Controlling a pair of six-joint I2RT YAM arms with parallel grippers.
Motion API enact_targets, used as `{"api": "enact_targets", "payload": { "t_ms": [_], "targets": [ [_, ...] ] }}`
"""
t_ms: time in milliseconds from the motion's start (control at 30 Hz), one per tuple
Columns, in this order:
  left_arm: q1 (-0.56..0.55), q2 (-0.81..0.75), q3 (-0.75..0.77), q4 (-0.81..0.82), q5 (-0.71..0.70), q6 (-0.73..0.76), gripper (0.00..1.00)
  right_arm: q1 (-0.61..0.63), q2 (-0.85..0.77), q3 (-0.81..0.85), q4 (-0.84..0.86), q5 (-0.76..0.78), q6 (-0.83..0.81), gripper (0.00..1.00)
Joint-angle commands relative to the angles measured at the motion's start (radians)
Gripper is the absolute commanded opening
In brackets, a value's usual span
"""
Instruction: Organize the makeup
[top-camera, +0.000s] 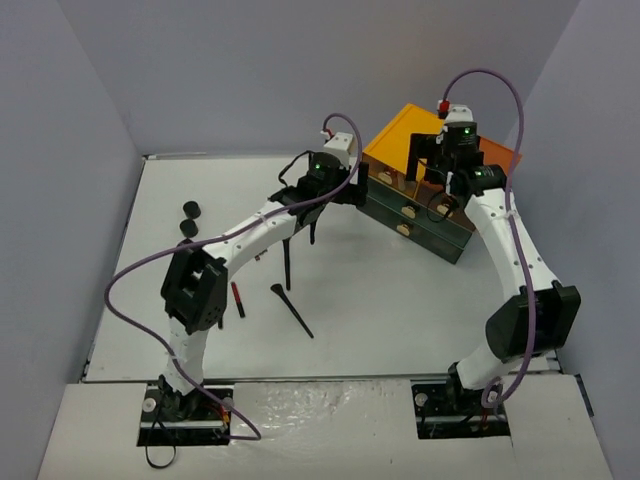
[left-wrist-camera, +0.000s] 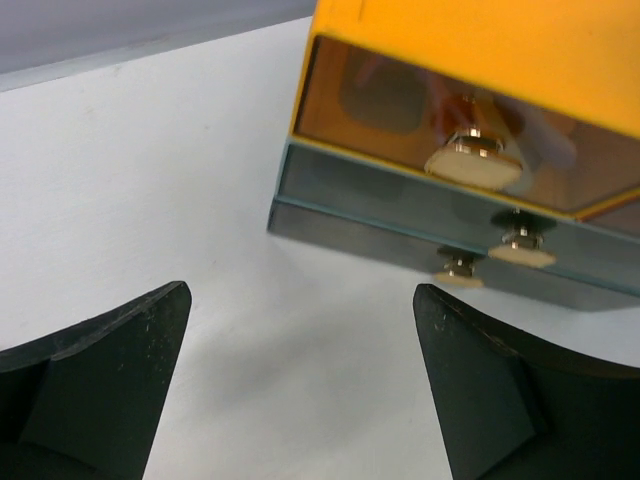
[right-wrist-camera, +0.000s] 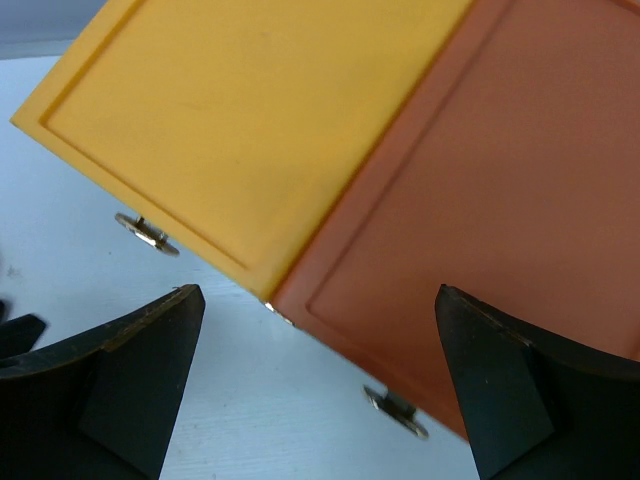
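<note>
The left gripper (left-wrist-camera: 302, 320) is hovering high over the table (top-camera: 390, 300), facing the front of the box (left-wrist-camera: 450, 60). Its jaws are standing wide apart with nothing between them. Through its camera the box's top drawer is glowing orange, with a pale round knob (left-wrist-camera: 472, 160) on it, and two more knobs are showing on the darker drawers below.

The right gripper (right-wrist-camera: 320, 300) is hanging above the box, looking down on its lid, which is yellow on one half and orange-red on the other. Its jaws are spread wide too, and they are gripping nothing.

The makeup is lying out on the table, well apart from the box and from both grippers. Two round black jars (top-camera: 190, 219) are sitting side by side near the left wall. A red stick (top-camera: 238, 298) is lying beside the left arm's elbow. A black brush (top-camera: 292, 310) is lying at a slant near the middle of the table. Another thin dark handle (top-camera: 287, 265) is showing just under the left forearm, but I cannot tell what it is.
</note>
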Motion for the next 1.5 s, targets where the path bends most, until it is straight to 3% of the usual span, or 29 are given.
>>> {"api": "enact_targets", "payload": {
  "t_ms": [0,233,533,700,1233,1467],
  "targets": [
    [0.011,-0.284,-0.063,-0.075,-0.096,0.075,0.97,0.001,-0.213,-0.083,0.009,0.155,0.143,0.94],
    [0.073,-0.593,-0.336,-0.271,-0.215,0.076,0.97,0.030,-0.295,-0.226,-0.041,0.210,0.319,0.91],
    [0.298,-0.949,-0.675,-0.406,-0.260,0.034,0.97,0.100,-0.224,-0.307,-0.012,0.339,0.424,0.88],
    [0.341,-1.085,-0.812,-0.441,-0.285,0.057,0.97,0.101,-0.182,-0.325,0.014,0.369,0.428,0.85],
    [0.346,-1.166,-0.874,-0.453,-0.350,0.099,0.97,0.078,-0.106,-0.310,0.051,0.454,0.392,0.77],
    [0.344,-1.158,-0.874,-0.437,-0.358,0.111,0.97,0.078,-0.090,-0.296,0.076,0.469,0.391,0.62]
  ]
}}
